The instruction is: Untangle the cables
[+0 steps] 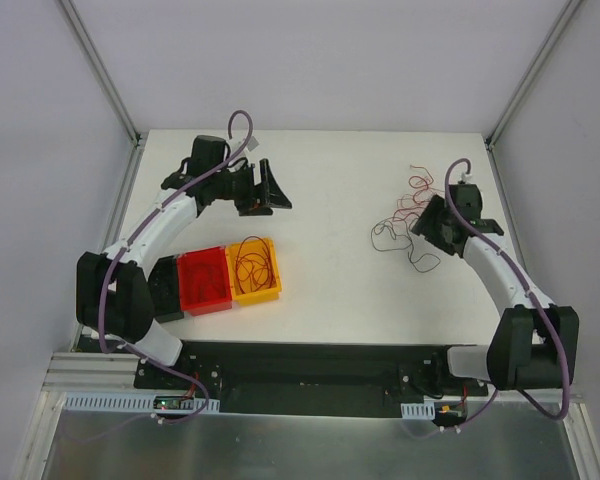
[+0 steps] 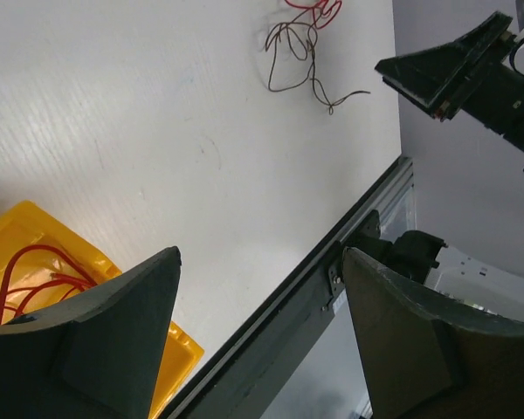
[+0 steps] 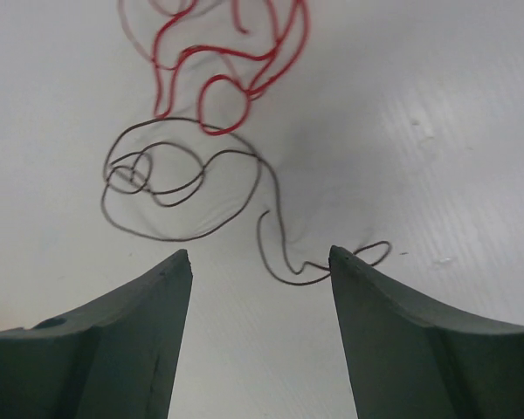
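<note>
Nearest the arm bases, three small bins sit in a row on the white table [image 1: 350,290]: a black bin [image 1: 166,292] partly under the left arm, a red bin [image 1: 204,281] against it, and a yellow bin [image 1: 254,285] against that. From overhead, the coiled red cables [image 1: 253,262] show inside the yellow bin. The left wrist view catches only one corner of that bin with a few red loops, and neither of the other two bins.

Farther out on the right, the right gripper [image 3: 258,253] hangs close over the tangle [image 1: 400,218], jaws apart and nothing clamped. Its own camera separates what the overhead view blurs. A dark wire [image 3: 185,188] lies in several loops nearest the fingers, its tail curling up to the right-hand fingertip [image 3: 354,275]. The red strands [image 3: 231,65] overlap it just beyond.

Farthest out, the left gripper [image 1: 268,190] sits well apart from the tangle, turned sideways toward the right of the table. Its wrist view shows the jaws spread wide and holding nothing. Across the bare surface, that view also takes in the tangle and the other gripper.
</note>
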